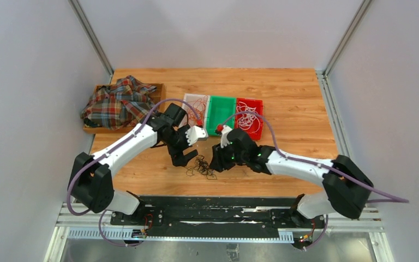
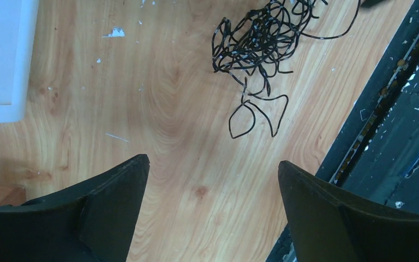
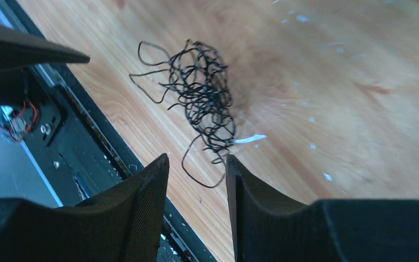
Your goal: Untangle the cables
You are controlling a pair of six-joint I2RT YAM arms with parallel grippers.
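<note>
Fingers of the left gripper spread wide, empty; right gripper half open, empty; black cables lie between, nearer right.

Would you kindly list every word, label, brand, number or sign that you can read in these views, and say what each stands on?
None: no readable text shows in any view.
The white plastic bin, green plastic bin, red plastic bin, checked cloth and tangled thin black cable bear no lettering.
The pale flecks on the wooden table top are specks, not print.
</note>
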